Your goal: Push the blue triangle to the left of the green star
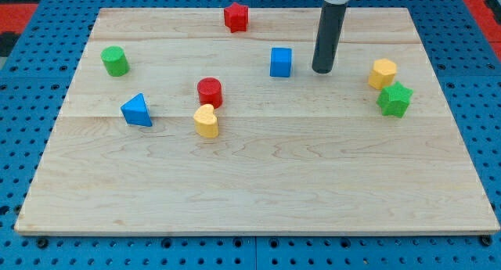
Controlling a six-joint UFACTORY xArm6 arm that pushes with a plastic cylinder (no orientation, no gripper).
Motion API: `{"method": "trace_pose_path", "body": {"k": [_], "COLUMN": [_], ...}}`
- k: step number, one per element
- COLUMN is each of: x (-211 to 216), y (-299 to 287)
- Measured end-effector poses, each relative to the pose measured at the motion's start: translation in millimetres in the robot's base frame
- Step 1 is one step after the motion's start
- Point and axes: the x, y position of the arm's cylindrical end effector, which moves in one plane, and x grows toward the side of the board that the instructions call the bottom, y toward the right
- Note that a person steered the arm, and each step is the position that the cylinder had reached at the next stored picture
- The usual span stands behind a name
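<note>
Near the board's left edge, on pale grained wood point(258, 184), sit a green cylinder point(114, 61) and below it the blue triangle point(137, 111), a smooth wedge lying flat, well apart from the green star point(394, 99) by the right edge. Toward the middle come a red cylinder point(210, 91) touching a yellow heart point(206, 121), a red star-shaped block at the top edge, and a blue cube point(281, 62). My tip point(322, 70), a bare dark rod holding nothing, stands just right of that cube, left of a yellow block point(383, 73) beside the star.
</note>
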Motion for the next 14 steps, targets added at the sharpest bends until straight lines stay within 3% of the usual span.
{"method": "trace_pose_path", "body": {"k": [2, 4, 6, 11, 12, 13, 14], "x": [-3, 35, 44, 141, 168, 156, 122], "y": [-19, -44, -63, -76, -142, -231, -266]}}
